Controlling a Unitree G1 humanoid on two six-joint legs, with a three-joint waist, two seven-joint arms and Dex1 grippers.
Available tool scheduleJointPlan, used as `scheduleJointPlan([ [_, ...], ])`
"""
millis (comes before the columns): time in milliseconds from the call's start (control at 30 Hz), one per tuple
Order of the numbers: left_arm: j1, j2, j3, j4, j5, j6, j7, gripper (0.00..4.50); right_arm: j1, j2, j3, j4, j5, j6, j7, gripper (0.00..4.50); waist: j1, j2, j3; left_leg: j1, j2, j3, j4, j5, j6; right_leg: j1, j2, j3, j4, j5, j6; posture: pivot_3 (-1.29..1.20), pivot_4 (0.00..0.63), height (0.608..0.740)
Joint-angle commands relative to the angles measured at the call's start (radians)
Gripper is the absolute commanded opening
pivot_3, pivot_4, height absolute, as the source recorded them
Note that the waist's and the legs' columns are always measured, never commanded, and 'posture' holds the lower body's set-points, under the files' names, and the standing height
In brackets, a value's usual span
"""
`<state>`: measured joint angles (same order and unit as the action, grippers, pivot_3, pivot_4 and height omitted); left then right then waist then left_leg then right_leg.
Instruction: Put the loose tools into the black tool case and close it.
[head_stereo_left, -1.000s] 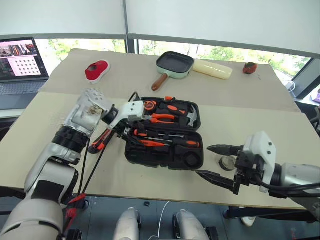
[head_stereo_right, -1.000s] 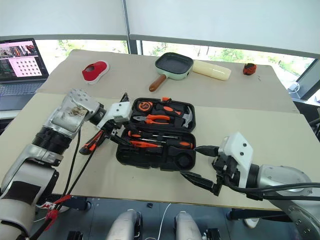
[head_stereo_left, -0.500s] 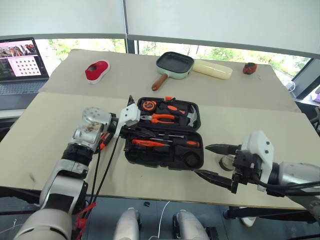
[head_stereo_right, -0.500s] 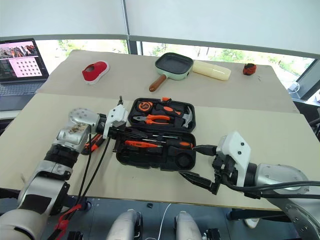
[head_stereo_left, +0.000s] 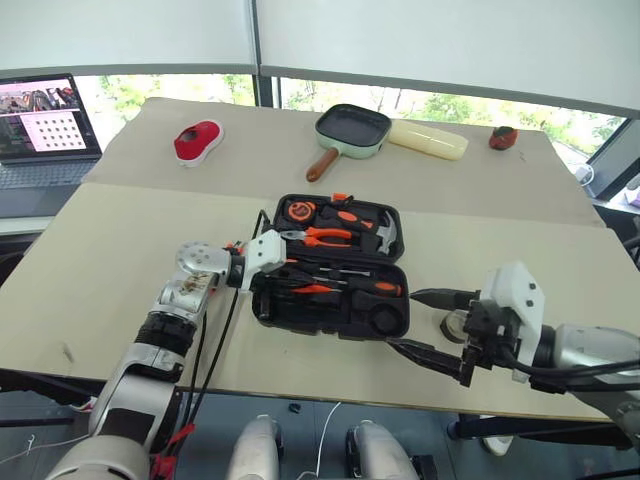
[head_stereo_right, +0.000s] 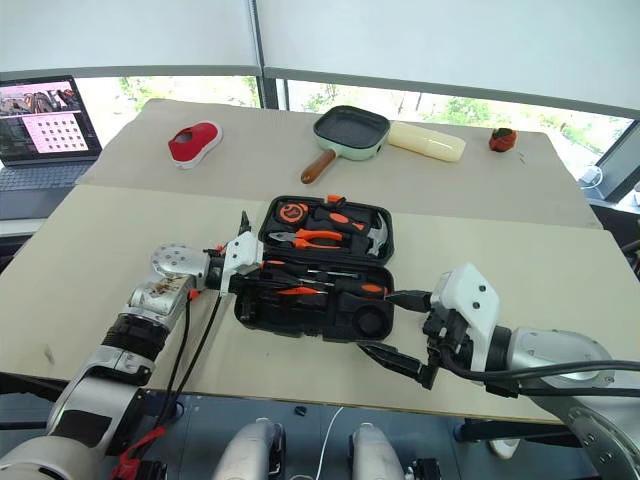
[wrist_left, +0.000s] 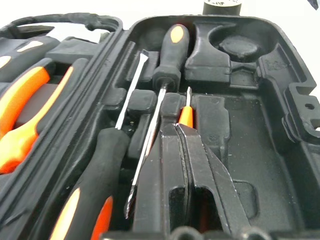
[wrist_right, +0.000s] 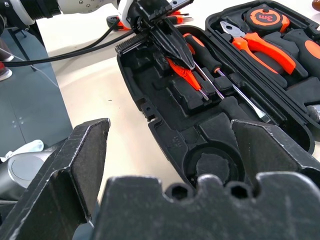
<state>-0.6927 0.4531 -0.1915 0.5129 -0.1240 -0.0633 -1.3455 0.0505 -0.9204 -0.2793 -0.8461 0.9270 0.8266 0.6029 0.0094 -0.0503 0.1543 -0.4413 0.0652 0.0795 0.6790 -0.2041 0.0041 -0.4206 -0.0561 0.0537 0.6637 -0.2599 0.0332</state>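
- The black tool case (head_stereo_left: 335, 270) lies open at the centre of the frame on the tabletop (head_stereo_left: 120, 250), its long axis running left to right, lid half toward the top of the frame.
- In its near half lie two screwdrivers (wrist_left: 165, 65), side by side along the case's length.
- The left end effector (wrist_left: 187, 150) reaches in from the case's left end with its fingers closed on a slim orange-handled screwdriver (wrist_right: 184, 75), whose long axis follows the fingers, along the case.
- A small greyish roll of tape (head_stereo_left: 455, 325) sits on the tabletop just right of the case.
- The right end effector (head_stereo_left: 432, 322) hangs at lower right, fingers spread wide, empty, by the tape.
- A green pan (head_stereo_left: 350, 130) lies at top centre.
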Motion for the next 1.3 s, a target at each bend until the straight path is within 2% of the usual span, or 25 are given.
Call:
scheduleJointPlan([
  [33, 0.001, 0.008, -0.011, -0.013, 0.003, -0.019, -0.012, 0.04, -0.016, 0.004, -0.003, -0.009, 0.022, -0.001, -0.012, 4.50, 0.000, 0.000, 0.000, 0.000, 0.000, 0.000, 0.000, 0.000, 0.000, 0.000, 0.000, 0.000, 0.000, 0.000, 0.000, 0.00, 0.150, 0.740],
  [500, -0.042, 0.005, -0.031, 0.184, 0.051, -0.102, 0.002, 0.04, -0.034, -0.005, 0.006, -0.003, 0.039, 0.005, -0.022, 4.50, -0.004, 0.007, -0.005, 0.002, 0.000, 0.000, 0.000, 0.000, 0.000, 0.002, 0.000, 0.000, 0.000, 0.000, 0.000, 0.00, 0.150, 0.740],
  [667, -0.019, 0.022, -0.023, 0.126, 0.021, -0.070, -0.029, 0.04, -0.034, -0.010, 0.011, -0.005, 0.038, 0.004, -0.017, 4.50, -0.006, 0.007, -0.006, 0.003, 0.000, 0.000, 0.000, 0.000, 0.000, 0.002, 0.000, 0.000, 0.000, 0.000, 0.000, 0.00, 0.150, 0.740],
  [767, 0.011, 0.070, 0.027, -0.009, -0.041, 0.027, -0.030, 0.04, -0.062, -0.011, 0.031, 0.007, 0.031, -0.003, -0.005, 4.50, -0.015, 0.007, -0.006, 0.003, 0.001, 0.000, 0.000, 0.000, 0.000, 0.002, 0.000, 0.000, 0.000, 0.000, 0.000, 0.00, 0.150, 0.740],
  [867, 0.069, 0.152, 0.118, -0.202, -0.129, 0.203, 0.007, 0.75, -0.113, -0.007, 0.059, 0.039, 0.022, -0.010, 0.010, 4.50, -0.031, 0.007, -0.005, 0.002, 0.001, 0.000, -0.001, 0.000, 0.000, 0.001, 0.001, 0.001, 0.000, 0.000, 0.000, 0.00, 0.150, 0.740],
  [967, 0.178, 0.258, 0.265, -0.411, -0.226, 0.405, 0.091, 1.90, -0.184, 0.010, 0.097, 0.092, 0.016, -0.015, 0.030, 4.50, -0.034, 0.007, -0.005, 0.002, 0.002, -0.001, -0.001, 0.000, 0.000, -0.001, 0.002, 0.002, 0.001, 0.000, -0.001, 0.00, 0.150, 0.740],
  [1067, 0.384, 0.348, 0.459, -0.584, -0.269, 0.531, 0.192, 2.98, -0.258, 0.024, 0.162, 0.138, -0.006, -0.028, 0.082, 4.50, -0.042, 0.007, -0.005, 0.002, 0.003, -0.001, -0.002, 0.000, 0.000, -0.001, 0.001, 0.002, 0.000, 0.000, 0.000, 0.00, 0.150, 0.740],
  [1200, 0.698, 0.374, 0.682, -0.714, -0.260, 0.580, 0.276, 4.43, -0.337, 0.034, 0.247, 0.195, -0.071, -0.059, 0.165, 4.50, -0.048, 0.008, -0.004, 0.004, 0.002, -0.001, -0.005, 0.000, 0.000, -0.001, -0.001, 0.005, 0.000, 0.000, 0.000, 0.00, 0.150, 0.740],
  [1300, 0.846, 0.357, 0.762, -0.745, -0.251, 0.575, 0.326, 4.48, -0.394, 0.048, 0.286, 0.242, -0.100, -0.076, 0.221, 4.50, -0.033, 0.006, -0.004, 0.005, 0.002, 0.002, -0.004, 0.000, 0.000, -0.001, -0.002, 0.003, 0.000, -0.001, 0.000, 0.00, 0.150, 0.740],
])
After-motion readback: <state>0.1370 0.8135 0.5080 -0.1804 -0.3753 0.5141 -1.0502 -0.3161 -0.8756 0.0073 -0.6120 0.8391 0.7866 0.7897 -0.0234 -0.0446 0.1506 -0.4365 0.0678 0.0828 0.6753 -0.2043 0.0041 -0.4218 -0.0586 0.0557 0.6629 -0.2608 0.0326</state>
